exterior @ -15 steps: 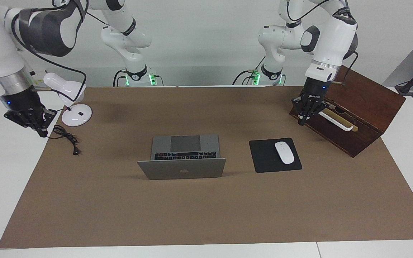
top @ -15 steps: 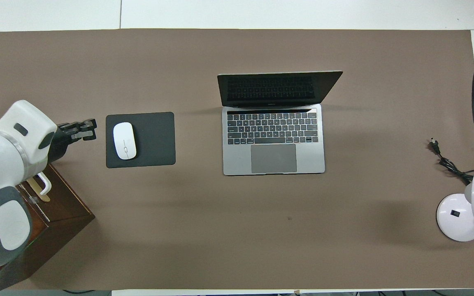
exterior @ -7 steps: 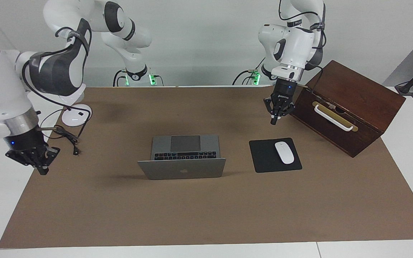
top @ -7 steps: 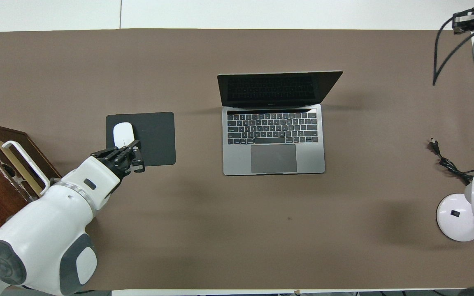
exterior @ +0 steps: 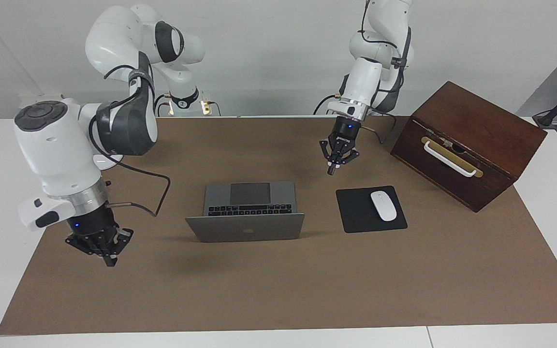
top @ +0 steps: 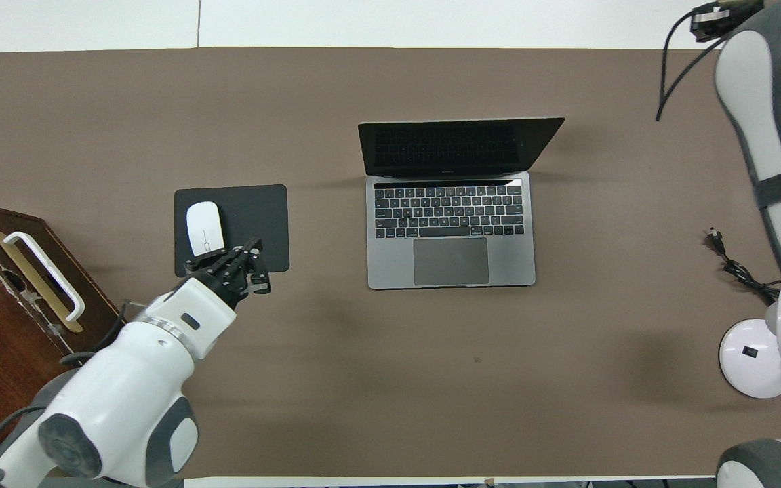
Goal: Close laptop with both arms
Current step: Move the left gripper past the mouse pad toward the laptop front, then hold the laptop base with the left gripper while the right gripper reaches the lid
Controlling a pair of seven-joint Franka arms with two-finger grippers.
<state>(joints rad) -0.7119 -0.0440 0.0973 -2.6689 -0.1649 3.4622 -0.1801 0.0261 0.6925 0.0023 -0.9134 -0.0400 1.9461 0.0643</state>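
I see the laptop (exterior: 245, 211) open in the middle of the brown mat (exterior: 278, 290), lid upright on the side farther from the robots, keyboard facing them; bare mat lies all round it, wider on the robots' side than beyond the lid.

My left gripper (exterior: 339, 159) hangs over the mat between the laptop and the mouse pad (exterior: 356, 212), its jaws closed tip to tip and holding nothing; in the overhead view it overlaps the pad's near corner. My right gripper (exterior: 99, 246) hangs over the mat toward the right arm's end, beside the laptop and apart from it, its jaws also closed and empty.

The mouse (exterior: 384, 205) lies on the pad; a wooden box (exterior: 472, 145) with a white handle stands at the left arm's end, nearer the robots than the pad. At the right arm's end, the lamp (top: 756, 356) and its cord (top: 736, 268) lie close under that arm.

From overhead the right arm (top: 777, 149) is cut off at the edge and its gripper barely shows; in the facing view the arm hides most of the lamp.
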